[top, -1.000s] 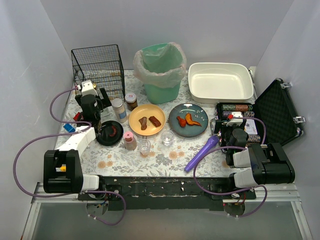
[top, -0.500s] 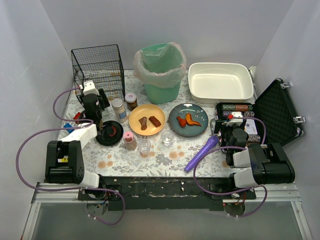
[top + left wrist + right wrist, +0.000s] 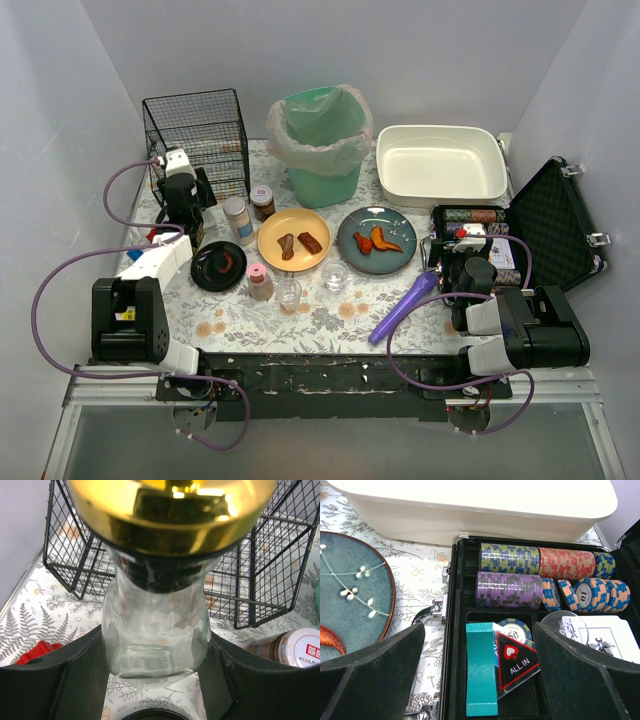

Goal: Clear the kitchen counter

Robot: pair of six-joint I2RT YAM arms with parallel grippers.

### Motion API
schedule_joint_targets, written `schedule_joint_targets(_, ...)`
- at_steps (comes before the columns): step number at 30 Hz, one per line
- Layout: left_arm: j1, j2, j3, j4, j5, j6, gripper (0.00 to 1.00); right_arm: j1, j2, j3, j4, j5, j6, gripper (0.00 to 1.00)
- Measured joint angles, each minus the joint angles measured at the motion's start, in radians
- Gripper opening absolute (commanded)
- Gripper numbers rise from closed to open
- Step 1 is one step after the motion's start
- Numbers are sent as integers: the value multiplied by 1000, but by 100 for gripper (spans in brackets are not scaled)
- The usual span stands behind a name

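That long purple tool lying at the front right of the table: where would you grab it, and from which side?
Around the middle of its shaft, from straight above. The purple tool lies flat and slanted on the counter, long and slim, so closing across its narrow width at mid-length should keep it balanced.

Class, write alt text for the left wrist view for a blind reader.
The left gripper clamps a clear glass jar with a shiny gold lid. Behind it stands a black wire basket on the fern-printed cloth counter.
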State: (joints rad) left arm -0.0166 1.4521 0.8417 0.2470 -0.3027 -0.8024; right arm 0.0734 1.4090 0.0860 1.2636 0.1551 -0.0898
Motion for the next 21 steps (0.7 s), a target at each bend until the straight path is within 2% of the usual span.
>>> schedule_joint_targets(6,0,0,115,-82,-8,18,0,0,0,0,0,3,0,98)
schedule_joint_targets(16,0,2,418,-218,39,18,0,16,0,0,2,19,-9,98)
schedule_joint_targets(21,0,60,574,-221,84,19,0,21,0,0,3,26,-15,98)
